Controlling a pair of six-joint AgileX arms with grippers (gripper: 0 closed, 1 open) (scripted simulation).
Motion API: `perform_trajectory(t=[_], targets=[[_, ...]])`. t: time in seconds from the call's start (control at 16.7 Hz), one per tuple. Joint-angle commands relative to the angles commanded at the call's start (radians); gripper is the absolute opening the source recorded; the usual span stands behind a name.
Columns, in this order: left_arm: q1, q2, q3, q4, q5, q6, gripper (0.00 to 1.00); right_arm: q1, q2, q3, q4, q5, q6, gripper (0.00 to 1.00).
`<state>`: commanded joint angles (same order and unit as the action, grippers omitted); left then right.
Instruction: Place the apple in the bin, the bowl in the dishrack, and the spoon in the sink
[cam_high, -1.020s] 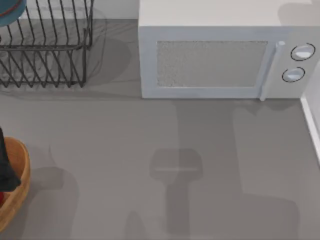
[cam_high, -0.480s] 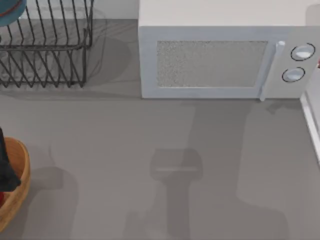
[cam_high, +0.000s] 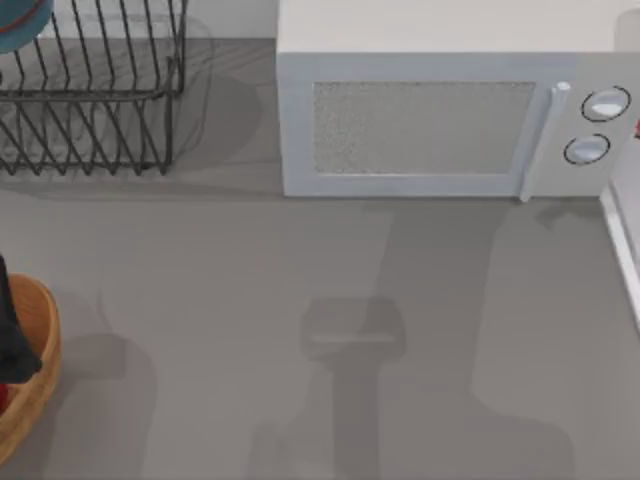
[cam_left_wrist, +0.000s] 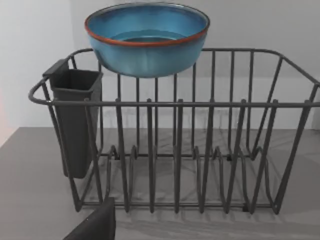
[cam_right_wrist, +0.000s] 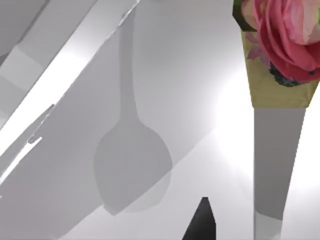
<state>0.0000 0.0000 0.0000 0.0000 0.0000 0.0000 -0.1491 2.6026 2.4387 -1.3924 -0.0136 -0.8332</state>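
Since a second ago, spoon (cam_high: 636, 126) reached the table's right edge; jaws' state unclear.

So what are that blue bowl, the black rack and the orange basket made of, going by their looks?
The bowl looks like glazed ceramic: glossy blue surface and a thin reddish-brown rim. The dishrack looks like thin metal wire with a dark matte coating, though it could be plastic-coated. The bin looks wooden or woven, tan-orange with a browner rim; little of it shows at the table's left edge, so that is a guess.
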Motion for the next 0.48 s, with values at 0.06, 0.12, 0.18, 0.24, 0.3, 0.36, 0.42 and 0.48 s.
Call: perform_trajectory(t=[0.06, 0.12, 0.18, 0.24, 0.3, 0.36, 0.42, 0.48], targets=[[0.0, 0.0, 0.0, 0.0, 0.0, 0.0, 1.0, 0.0, 0.0, 0.0, 0.0, 0.0, 0.0, 0.23], [0.0, 0.0, 0.0, 0.0, 0.0, 0.0, 1.0, 0.0, 0.0, 0.0, 0.0, 0.0, 0.0, 0.3], [0.0, 0.0, 0.0, 0.0, 0.0, 0.0, 1.0, 0.0, 0.0, 0.0, 0.0, 0.0, 0.0, 0.38], [0.0, 0.0, 0.0, 0.0, 0.0, 0.0, 1.0, 0.0, 0.0, 0.0, 0.0, 0.0, 0.0, 0.45], [0.0, 0.0, 0.0, 0.0, 0.0, 0.0, 1.0, 0.0, 0.0, 0.0, 0.0, 0.0, 0.0, 0.53], [0.0, 0.0, 0.0, 0.0, 0.0, 0.0, 1.0, 0.0, 0.0, 0.0, 0.0, 0.0, 0.0, 0.6], [0.0, 0.0, 0.0, 0.0, 0.0, 0.0, 1.0, 0.0, 0.0, 0.0, 0.0, 0.0, 0.0, 0.68], [0.0, 0.0, 0.0, 0.0, 0.0, 0.0, 1.0, 0.0, 0.0, 0.0, 0.0, 0.0, 0.0, 0.75]])
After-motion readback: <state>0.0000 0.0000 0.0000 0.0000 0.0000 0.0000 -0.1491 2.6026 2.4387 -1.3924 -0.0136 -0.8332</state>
